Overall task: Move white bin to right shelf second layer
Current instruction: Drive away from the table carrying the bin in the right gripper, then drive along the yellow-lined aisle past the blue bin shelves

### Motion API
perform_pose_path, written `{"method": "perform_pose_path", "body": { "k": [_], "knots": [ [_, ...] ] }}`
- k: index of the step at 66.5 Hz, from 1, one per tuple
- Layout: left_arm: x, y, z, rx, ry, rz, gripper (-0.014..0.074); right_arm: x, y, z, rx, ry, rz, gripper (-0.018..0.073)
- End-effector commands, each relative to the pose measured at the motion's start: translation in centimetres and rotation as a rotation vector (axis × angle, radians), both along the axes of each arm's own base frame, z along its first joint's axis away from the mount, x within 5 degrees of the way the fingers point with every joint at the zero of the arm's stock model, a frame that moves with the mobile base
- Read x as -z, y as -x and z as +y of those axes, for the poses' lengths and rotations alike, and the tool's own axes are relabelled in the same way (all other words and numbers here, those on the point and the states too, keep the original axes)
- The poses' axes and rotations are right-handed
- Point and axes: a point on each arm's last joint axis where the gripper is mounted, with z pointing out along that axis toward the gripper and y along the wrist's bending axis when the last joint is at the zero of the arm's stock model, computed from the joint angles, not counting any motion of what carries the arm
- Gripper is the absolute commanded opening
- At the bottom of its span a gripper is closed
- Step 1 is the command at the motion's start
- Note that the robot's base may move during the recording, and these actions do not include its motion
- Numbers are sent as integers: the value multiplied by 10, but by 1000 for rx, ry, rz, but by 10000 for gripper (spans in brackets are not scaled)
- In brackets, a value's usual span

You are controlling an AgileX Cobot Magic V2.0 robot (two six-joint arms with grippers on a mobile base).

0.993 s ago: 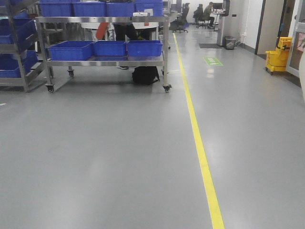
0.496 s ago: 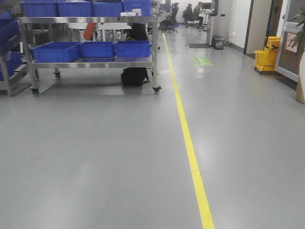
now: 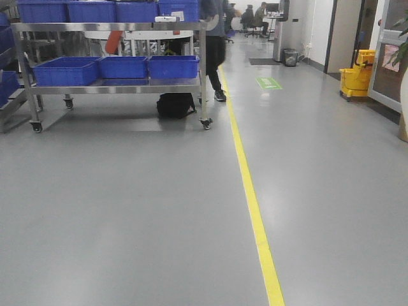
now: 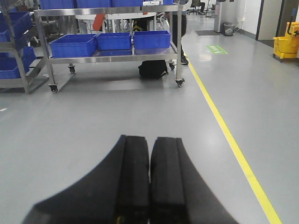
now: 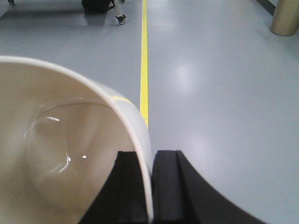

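Observation:
The white bin (image 5: 56,154) fills the left of the right wrist view, cream and glossy, its mouth toward the camera. My right gripper (image 5: 150,156) is shut on the bin's rim wall, one finger inside and one outside, and holds it above the grey floor. In the left wrist view my left gripper (image 4: 150,140) is shut with nothing between its black fingers, also over bare floor. The right shelf second layer is out of view.
A wheeled steel cart (image 3: 115,27) with blue crates (image 3: 124,67) stands ahead on the left, a black bag (image 3: 175,105) under it. A person (image 3: 213,44) walks by its right end. A yellow floor line (image 3: 252,204) runs forward. A yellow mop bucket (image 3: 354,80) stands far right.
The front view has swung, so the cart has slid left in the frame. A person has stepped into view at the cart's right end.

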Motion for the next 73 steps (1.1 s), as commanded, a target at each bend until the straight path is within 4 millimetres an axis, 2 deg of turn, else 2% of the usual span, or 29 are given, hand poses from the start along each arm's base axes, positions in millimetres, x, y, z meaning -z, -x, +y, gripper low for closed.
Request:
{"method": "perform_pose_path", "body": {
  "k": [1, 73],
  "knots": [
    [4, 0, 0, 7, 8, -65, 85, -19, -2, 0, 5, 1, -124, 48],
    [4, 0, 0, 7, 8, -65, 85, -19, -2, 0, 5, 1, -124, 48]
  ]
}}
